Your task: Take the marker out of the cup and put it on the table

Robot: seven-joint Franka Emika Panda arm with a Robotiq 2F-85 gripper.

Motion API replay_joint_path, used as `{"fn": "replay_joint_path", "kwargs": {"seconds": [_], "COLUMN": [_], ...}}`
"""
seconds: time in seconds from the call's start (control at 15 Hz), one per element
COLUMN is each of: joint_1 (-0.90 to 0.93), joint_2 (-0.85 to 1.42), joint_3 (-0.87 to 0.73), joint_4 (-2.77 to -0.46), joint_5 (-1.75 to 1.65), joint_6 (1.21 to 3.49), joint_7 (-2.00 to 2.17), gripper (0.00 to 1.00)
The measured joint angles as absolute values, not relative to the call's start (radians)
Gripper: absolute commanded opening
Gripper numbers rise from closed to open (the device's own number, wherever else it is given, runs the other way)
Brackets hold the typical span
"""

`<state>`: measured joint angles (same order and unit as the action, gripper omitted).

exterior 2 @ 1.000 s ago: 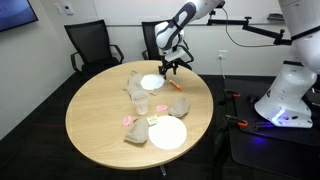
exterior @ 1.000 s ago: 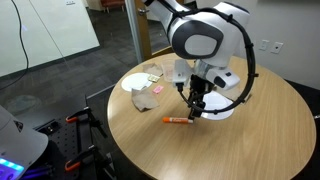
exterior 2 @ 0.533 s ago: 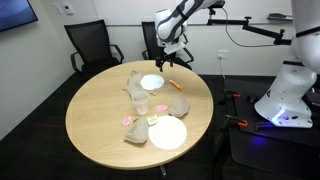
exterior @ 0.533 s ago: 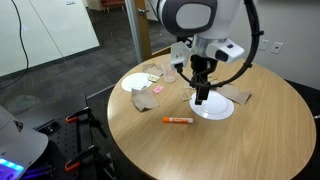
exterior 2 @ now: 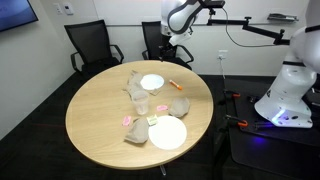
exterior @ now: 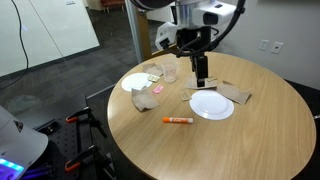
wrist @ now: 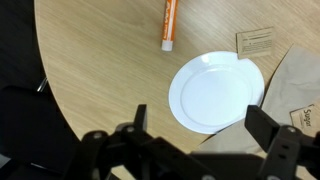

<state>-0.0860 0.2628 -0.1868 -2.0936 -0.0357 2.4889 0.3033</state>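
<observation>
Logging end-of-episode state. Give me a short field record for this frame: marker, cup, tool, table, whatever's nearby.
marker: orange-red slim marker pen, lying flat on the table, outside the cup
cup: small clear tumbler, upright, no marker visible in it
table: round light wood-grain table
tool: black tool, open, empty, above the table
nearby: round white plate, close to the marker, not touching
clutter: brown paper pieces beside the plate

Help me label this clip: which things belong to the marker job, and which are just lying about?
Belong to the job:
marker, lying on the table
clear cup
gripper, open above the table

Just lying about:
white plate near the marker
second white plate
brown paper napkins
</observation>
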Motion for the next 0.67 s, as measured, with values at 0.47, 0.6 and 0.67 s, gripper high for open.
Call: {"fn": "replay_joint_path", "kwargs": {"seconds": [0.47, 0.6, 0.67], "joint_1": [-0.074, -0.075, -0.075], "joint_2": [0.101, 0.070, 0.063], "joint_3": [-0.193, -0.193, -0.193], "joint_4": [-2.212, -2.227, -2.228], "joint_5": [-0.241, -0.286, -0.289], "joint_6": [2.552, 2.552, 2.552], "joint_7": [0.426, 0.441, 0.441], "gripper": [1.00, 1.00, 1.00]}}
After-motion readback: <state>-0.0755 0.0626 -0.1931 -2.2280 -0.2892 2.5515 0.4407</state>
